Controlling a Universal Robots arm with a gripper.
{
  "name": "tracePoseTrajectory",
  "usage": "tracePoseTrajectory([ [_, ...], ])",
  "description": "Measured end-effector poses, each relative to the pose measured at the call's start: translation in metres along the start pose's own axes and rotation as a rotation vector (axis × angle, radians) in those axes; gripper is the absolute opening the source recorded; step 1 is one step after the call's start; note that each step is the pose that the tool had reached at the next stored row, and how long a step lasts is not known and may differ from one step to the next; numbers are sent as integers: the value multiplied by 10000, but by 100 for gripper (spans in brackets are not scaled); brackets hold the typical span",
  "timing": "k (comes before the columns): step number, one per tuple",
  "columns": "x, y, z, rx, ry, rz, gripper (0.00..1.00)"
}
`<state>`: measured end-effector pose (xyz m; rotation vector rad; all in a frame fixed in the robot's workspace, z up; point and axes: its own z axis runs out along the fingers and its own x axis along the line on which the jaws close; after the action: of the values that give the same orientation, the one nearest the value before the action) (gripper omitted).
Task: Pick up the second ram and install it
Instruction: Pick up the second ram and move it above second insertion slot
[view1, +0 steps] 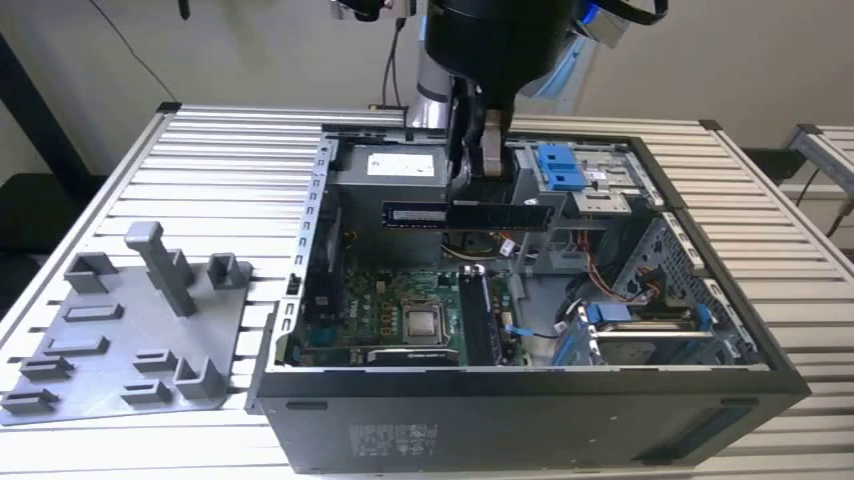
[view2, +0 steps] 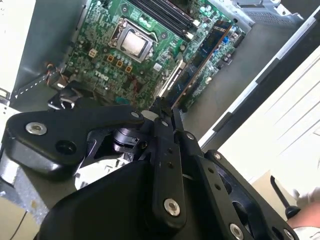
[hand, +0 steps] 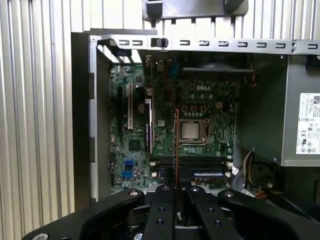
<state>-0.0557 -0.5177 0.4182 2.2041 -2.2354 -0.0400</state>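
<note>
Hanging level: thin, dark second ram

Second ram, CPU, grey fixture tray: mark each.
second ram (view1: 420, 214), exterior view, flat face.
CPU (view1: 424, 323), exterior view, middle of its metal lid.
grey fixture tray (view1: 127, 340), exterior view, bare base plate.

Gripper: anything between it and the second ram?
Nothing. In the exterior view the gripper is shut directly on the second ram, holding it above the open computer case.
</note>
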Motion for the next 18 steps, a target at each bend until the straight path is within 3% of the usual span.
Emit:
tracePoseTrajectory([
  [8, -2, -149, -4, 0, 1, 0, 14],
  [18, -5, -382, -8, -1, 2, 1, 14],
])
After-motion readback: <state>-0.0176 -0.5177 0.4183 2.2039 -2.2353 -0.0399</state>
